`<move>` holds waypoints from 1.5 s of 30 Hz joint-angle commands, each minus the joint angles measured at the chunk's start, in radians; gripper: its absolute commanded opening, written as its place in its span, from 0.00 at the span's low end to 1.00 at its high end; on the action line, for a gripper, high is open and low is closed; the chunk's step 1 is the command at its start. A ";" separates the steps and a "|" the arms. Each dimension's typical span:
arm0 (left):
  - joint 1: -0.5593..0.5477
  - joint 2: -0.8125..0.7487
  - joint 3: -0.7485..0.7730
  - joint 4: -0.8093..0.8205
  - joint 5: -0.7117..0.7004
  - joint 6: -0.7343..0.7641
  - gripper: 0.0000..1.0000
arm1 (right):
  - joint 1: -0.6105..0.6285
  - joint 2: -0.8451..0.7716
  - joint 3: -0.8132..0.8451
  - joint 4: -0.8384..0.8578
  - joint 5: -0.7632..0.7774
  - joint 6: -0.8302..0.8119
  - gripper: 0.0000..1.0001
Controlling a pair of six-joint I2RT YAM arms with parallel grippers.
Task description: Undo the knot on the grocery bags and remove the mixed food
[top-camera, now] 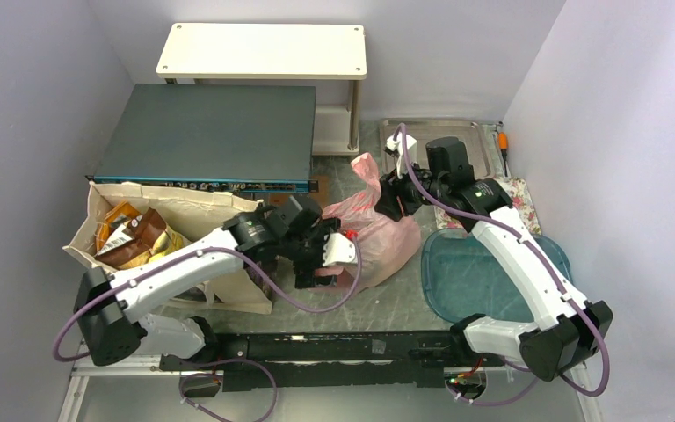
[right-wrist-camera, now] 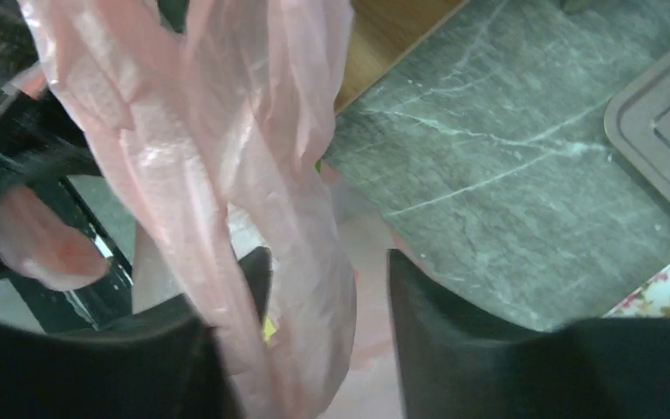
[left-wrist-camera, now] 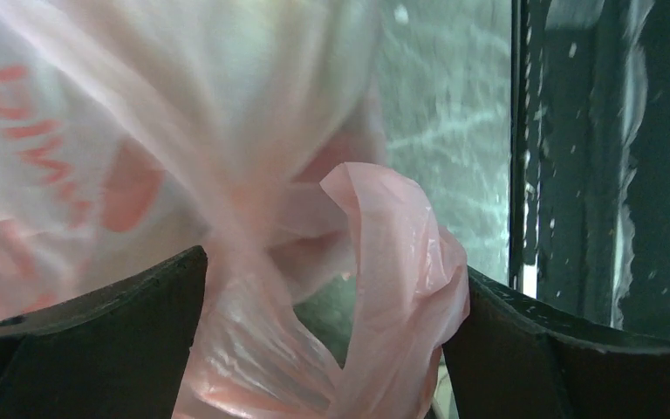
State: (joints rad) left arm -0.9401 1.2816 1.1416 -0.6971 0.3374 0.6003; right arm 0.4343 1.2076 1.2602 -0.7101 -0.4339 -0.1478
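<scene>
**Pink bag's neck sits between one open gripper and one closing**

Top view first: the pink plastic bag [top-camera: 378,242] slumps on the table [top-camera: 360,303], just right of the canvas tote [top-camera: 141,189]. One handle tail [top-camera: 367,169] sticks up on the far side. The left gripper [top-camera: 316,264] is at the bag's near-left flank and the right gripper [top-camera: 393,198] at its far-right shoulder, closer to that tail.

Left wrist now: the fingers are spread wide with a loose fold of pink film [left-wrist-camera: 401,262] billowing between them, and nothing is pinched. Beyond it the plastic twists together, but it's blurred, so I can't tell whether that is the knot.

Right wrist: the jaws are apart. A long handle strip [right-wrist-camera: 227,175] runs from top left down across one finger [right-wrist-camera: 253,279] into the gap, draped rather than clamped.

My call is that the strip's length runs nearly in line with the right gripper, so the right arm looks better placed to pinch and pull.
</scene>
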 commanded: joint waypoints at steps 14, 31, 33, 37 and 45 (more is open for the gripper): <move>-0.167 -0.204 -0.272 -0.113 -0.165 0.354 0.91 | -0.121 -0.060 0.061 0.329 0.077 0.189 0.00; -0.037 -0.241 0.161 0.034 -0.052 -0.152 0.98 | -0.130 -0.365 -0.267 0.145 -0.235 -0.021 0.00; -0.038 -0.194 0.173 0.041 -0.054 -0.143 0.96 | -0.130 -0.377 -0.271 0.135 -0.231 -0.023 0.00; -0.037 -0.109 0.205 0.051 -0.058 -0.141 0.97 | -0.130 -0.413 -0.292 0.139 -0.223 -0.036 0.00; 0.018 -0.070 0.308 0.107 0.080 -0.171 0.99 | -0.129 -0.477 -0.326 0.191 -0.181 -0.031 0.00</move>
State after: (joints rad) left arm -0.9565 1.2610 1.3426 -0.6556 0.2886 0.4500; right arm 0.3069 0.7532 0.9340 -0.5747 -0.6350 -0.1577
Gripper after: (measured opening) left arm 0.986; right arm 0.007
